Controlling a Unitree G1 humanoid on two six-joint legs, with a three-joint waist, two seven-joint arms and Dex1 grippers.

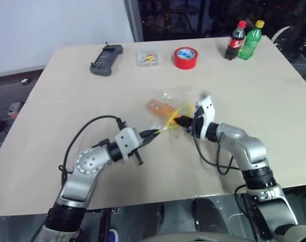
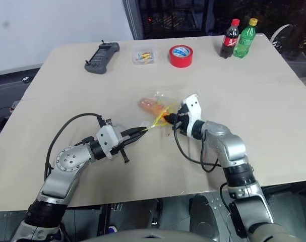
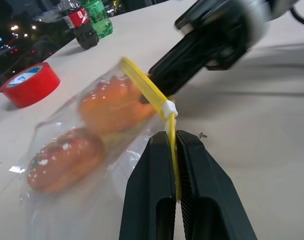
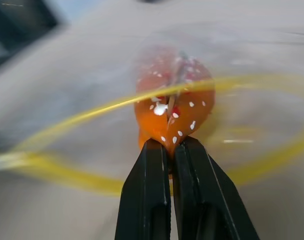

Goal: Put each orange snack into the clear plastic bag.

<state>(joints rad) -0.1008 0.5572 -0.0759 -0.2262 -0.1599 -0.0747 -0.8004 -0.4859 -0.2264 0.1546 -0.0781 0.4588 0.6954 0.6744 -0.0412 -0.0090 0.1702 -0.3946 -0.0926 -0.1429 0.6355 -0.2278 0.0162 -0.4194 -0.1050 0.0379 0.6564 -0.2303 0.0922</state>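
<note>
The clear plastic bag (image 1: 165,103) lies at the table's middle, its mouth held wide between my two grippers. My left gripper (image 3: 174,137) is shut on the bag's yellow seal strip (image 3: 146,90). One orange snack (image 3: 61,160) sits deep inside the bag. A second orange snack (image 4: 174,105), speckled with white, is just inside the mouth, ringed by the yellow strip. My right gripper (image 4: 169,145) is shut on this snack's near end, reaching into the mouth from the right (image 1: 182,121).
Along the table's far side stand a black handheld device (image 1: 106,59), a small clear box (image 1: 147,57) of coloured bits, a red tape roll (image 1: 186,57) and two bottles, one dark (image 1: 236,41), one green (image 1: 251,39). Cables hang from both arms.
</note>
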